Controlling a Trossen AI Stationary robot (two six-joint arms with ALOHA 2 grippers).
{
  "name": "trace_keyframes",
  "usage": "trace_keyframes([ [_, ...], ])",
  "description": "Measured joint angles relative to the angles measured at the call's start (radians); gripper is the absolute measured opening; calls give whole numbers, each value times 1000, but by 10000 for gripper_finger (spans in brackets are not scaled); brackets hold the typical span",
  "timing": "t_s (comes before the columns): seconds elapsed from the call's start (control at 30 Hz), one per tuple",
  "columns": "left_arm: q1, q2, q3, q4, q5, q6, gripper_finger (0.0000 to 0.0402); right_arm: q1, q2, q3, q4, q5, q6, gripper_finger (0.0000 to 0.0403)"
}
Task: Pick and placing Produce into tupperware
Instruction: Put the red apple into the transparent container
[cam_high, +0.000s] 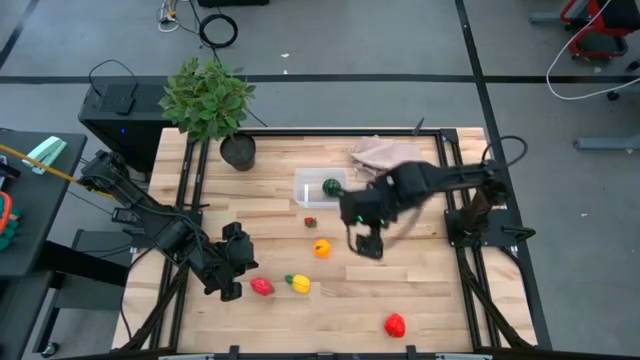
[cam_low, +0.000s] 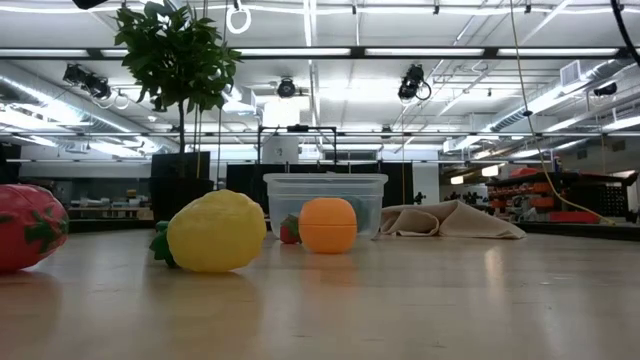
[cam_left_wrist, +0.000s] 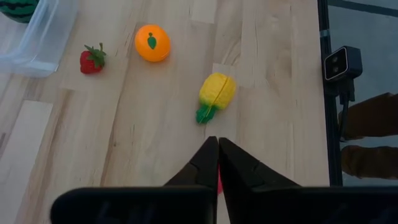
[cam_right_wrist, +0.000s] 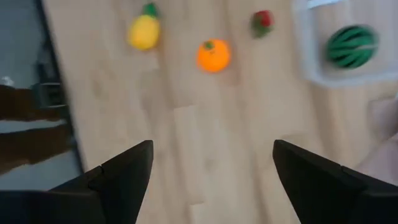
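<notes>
A: Clear plastic, rounded corners: the small translucent tupperware box (cam_high: 318, 189) sits at centre frame in the high view, with a striped dark-green toy watermelon (cam_high: 331, 186) already inside.

B: And the loose produce?

A: A tiny red toy strawberry (cam_high: 310, 222) lies just below the box, and a smooth round orange toy fruit (cam_high: 321, 248) below that. A bumpy yellow toy pineapple with a green tuft (cam_high: 298, 283) and a red toy piece (cam_high: 262, 286) lie lower left of centre, and another red toy (cam_high: 395, 324) lies alone near the bottom edge.

B: Which arm is nearer the orange?

A: The right gripper (cam_high: 367, 243), I'd judge. It hangs just right of the orange, jaws spread wide and empty, so the fruit lies to its left in the frame. A sphere has no long axis, so any approach angle suits.

B: The left one?

A: The left gripper (cam_high: 232, 270) waits at lower left, fingers pinched together with nothing between them that I can see, close beside the red piece. The pineapple's long axis points roughly towards it.

B: Surfaces?

A: Pale plank wood table (cam_high: 420, 290), with a beige crumpled cloth (cam_high: 385, 152) at upper right.
</notes>
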Motion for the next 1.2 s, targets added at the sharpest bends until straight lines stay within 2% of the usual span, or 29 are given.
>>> trace_keyframes([
  [0.23,-1,0,0,0,4,11,19,247,-25,-49,0,-72,199,325],
  [0.4,-1,0,0,0,4,11,12,433,1,-105,16,-75,382,329],
  [0.5,-1,0,0,2,5,30,14,509,15,-172,90,-75,459,332],
  [0.67,-1,0,0,7,4,31,23,571,14,-260,200,-92,613,334],
  [0.8,-1,0,0,11,4,32,23,614,14,-275,221,-84,665,329],
  [1.2,0,0,0,11,5,-53,21,726,16,-280,246,65,724,312],
])
